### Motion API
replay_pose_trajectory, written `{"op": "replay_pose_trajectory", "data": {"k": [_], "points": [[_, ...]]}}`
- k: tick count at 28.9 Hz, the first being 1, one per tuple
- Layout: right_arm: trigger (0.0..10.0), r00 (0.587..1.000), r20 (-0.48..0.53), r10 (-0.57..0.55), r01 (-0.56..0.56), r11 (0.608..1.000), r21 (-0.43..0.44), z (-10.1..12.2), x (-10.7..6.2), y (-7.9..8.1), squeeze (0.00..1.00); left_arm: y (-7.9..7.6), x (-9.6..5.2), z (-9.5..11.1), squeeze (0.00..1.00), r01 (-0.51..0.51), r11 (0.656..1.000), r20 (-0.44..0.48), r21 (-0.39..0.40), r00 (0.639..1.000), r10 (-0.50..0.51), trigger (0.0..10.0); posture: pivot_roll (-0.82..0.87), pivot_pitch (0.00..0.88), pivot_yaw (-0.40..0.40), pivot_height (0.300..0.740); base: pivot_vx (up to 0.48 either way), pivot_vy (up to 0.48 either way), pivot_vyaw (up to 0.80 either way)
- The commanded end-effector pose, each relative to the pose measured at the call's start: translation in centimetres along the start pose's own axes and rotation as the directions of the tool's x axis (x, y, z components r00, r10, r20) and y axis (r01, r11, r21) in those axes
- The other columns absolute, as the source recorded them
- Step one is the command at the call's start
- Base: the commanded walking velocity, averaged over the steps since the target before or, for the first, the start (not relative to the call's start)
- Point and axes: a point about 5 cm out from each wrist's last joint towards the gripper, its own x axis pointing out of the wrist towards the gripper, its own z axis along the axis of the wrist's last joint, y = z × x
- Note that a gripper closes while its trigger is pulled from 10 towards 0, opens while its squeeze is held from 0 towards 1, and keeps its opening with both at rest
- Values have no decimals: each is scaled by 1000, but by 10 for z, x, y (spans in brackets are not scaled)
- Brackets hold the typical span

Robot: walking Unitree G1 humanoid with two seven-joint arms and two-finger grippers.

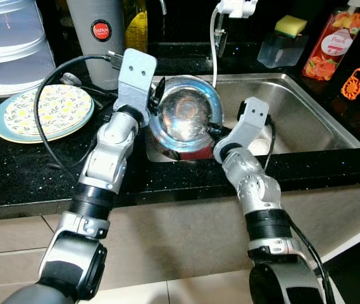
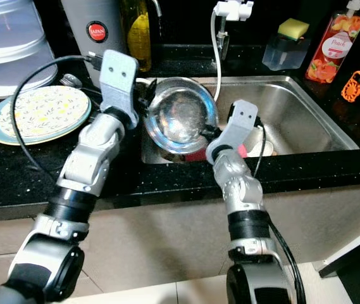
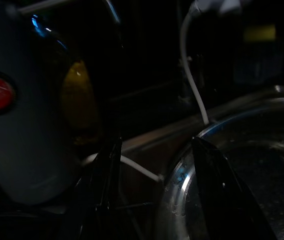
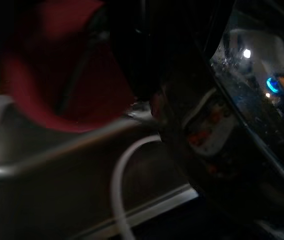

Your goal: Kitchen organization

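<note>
**Inspector:** Bowl [image 1: 186, 117], steel, is your task item. You have it tilted over the left end of the sink [image 1: 312, 120], its hollow facing up toward the head camera, with something red under it.

**Operator:** And the surroundings?

**Inspector:** You have a black counter [image 1: 15, 171] around the sink. On its left lies a patterned plate [image 1: 47, 111] stacked on a pale blue one, with a grey canister [image 1: 99, 35] bearing a red badge behind it. A white hose [image 1: 214, 44] hangs down at the bowl's far edge. To the right you have a soap bottle [image 1: 333, 44] and a sponge holder [image 1: 282, 41].

**Operator:** Grippers?

**Inspector:** Your left gripper [image 3: 156, 180] is at the bowl's left rim. In the left wrist view its fingers [image 3: 221, 195] stand partly apart, one over the bowl's inside, the other outside the rim; whether they pinch it, I cannot tell. Your right gripper [image 1: 212, 130] sits at the bowl's right lower edge. The right wrist view is dark, so I cannot tell its opening or hold.
</note>
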Motion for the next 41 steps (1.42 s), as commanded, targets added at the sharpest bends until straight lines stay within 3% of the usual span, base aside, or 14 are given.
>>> {"op": "replay_pose_trajectory", "data": {"k": [1, 4, 8, 9, 10, 12, 17, 21, 24, 32, 35, 41], "points": [[10000, 994, 23, -109, 108, 994, 10, 8, 8, -19, 0, 0, -5, 5, 0, 1, 1000, 14, -23, 1000, -1, 10000, 162, 0, -37, 740, 0, 0, 0], [10000, 983, 47, -176, 176, 984, -4, 23, 16, -30, 0, 3, -8, 8, 0, -11, 1000, 13, -24, 1000, 11, 10000, 177, 0, -39, 740, 0, 0, 0], [10000, 968, 61, -244, 250, 956, -151, 42, 27, -40, 0, 3, -11, 6, 0, -9, 999, -98, -40, 995, 6, 10000, 197, 16, -41, 740, 0, 0, 0], [10000, 968, 61, -244, 250, 956, -151, 42, 27, -40, 0, 3, -11, 6, 0, -9, 999, -98, -40, 995, 6, 10000, 197, 16, -41, 740, 0, 0, 0], [10000, 971, 69, -229, 239, 944, -230, 49, 30, -39, 0, 3, -12, 2, 0, -2, 999, -173, -48, 985, -6, 10000, 200, 23, -39, 740, 0, 0, 0], [10000, 974, 74, -213, 226, 937, -266, 52, 31, -37, 0, 2, -12, 1, 0, -7, 998, -198, -60, 980, -5, 10000, 201, 28, -39, 740, 0, 0, 0], [10000, 992, 55, -111, 124, 925, -358, 66, 36, -22, 0, 2, -16, 11, 0, -20, 992, -193, -128, 981, -5, 10000, 199, 43, -41, 740, 0, 0, 0], [10000, 999, -16, -50, 44, 956, -289, 64, 39, -8, 0, 3, -16, 14, 0, -70, 993, -217, -93, 975, 48, 10000, 203, 57, -49, 740, 0, 0, 0], [10000, 996, -62, -64, 48, 971, -235, 56, 40, -5, 0, -3, -23, 18, 0, 9, 995, -235, -101, 971, -33, 10000, 232, 85, -51, 740, 0, 0, 0], [10000, 984, -140, -113, 99, 989, -106, 39, 39, -10, 0, 3, -38, 18, 0, -8, 997, -286, -76, 958, -14, 10000, 275, 146, -43, 740, 0, 0, 0], [10000, 983, -143, -117, 107, 991, -78, 39, 39, -12, 0, 4, -41, 19, 0, -8, 997, -285, -74, 958, -13, 10000, 286, 166, -42, 740, 0, 0, 0], [10000, 975, -126, -183, 192, 980, 56, 45, 39, -18, 0, 0, -50, 23, 0, -6, 997, -308, -81, 951, -19, 10000, 315, 210, -45, 740, 0, 0, 0]]}}
